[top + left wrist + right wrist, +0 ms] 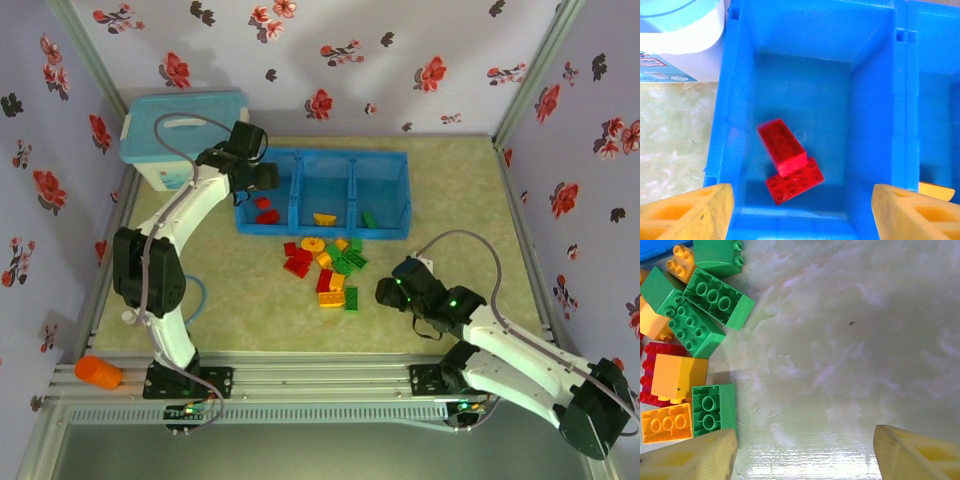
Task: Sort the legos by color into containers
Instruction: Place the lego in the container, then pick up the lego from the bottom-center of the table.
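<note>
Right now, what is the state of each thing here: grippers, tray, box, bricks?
Left gripper: open, empty, above the left compartment.
Right gripper: open, empty, above bare table.
Tray: two red bricks in left compartment, one yellow brick in middle, one green brick in right.
Box: lid on.
Pile: loose on the table, colours mixed.

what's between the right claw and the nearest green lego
Just a strip of bare table between the right claw and that green lego, shown in the top view.
</note>
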